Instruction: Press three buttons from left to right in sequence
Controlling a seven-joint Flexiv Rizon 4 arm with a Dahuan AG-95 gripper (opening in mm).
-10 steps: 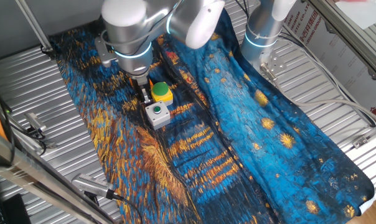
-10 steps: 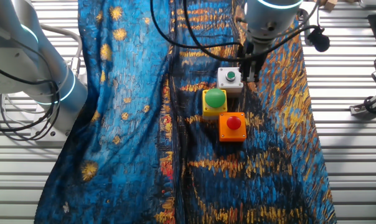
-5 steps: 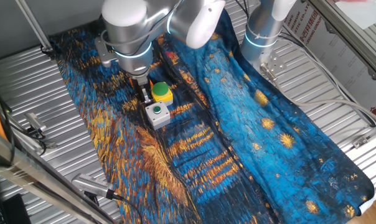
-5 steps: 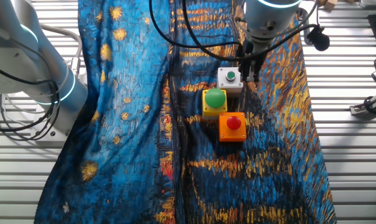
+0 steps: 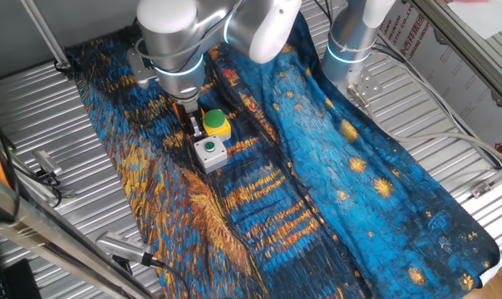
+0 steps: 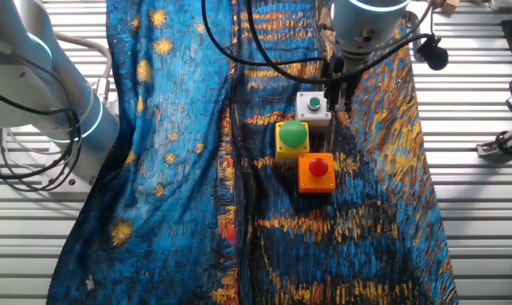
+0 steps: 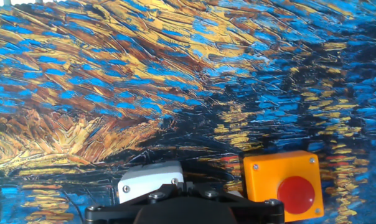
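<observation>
I see the three buttons clustered on the painted cloth, toward its orange-and-yellow side. In the other fixed view the orange box with its red cap sits nearest the camera, the yellow box with the big green cap touches it just behind and to the left, and the grey box with the small green cap stands just behind that.

In one fixed view I can pick out the grey box nearest the camera and the yellow box behind it; the orange one is hidden by the arm.

My gripper hangs close beside the grey box, on the side away from the yellow one, its dark fingers pointing down. From one fixed view the gripper shows just left of the yellow and grey boxes. The fingers are closed.

The hand view shows the orange box at lower right and a corner of the grey box beside it, both partly behind the black gripper body at the bottom edge.

A second arm stands at the cloth's far side, on the ribbed metal table.
</observation>
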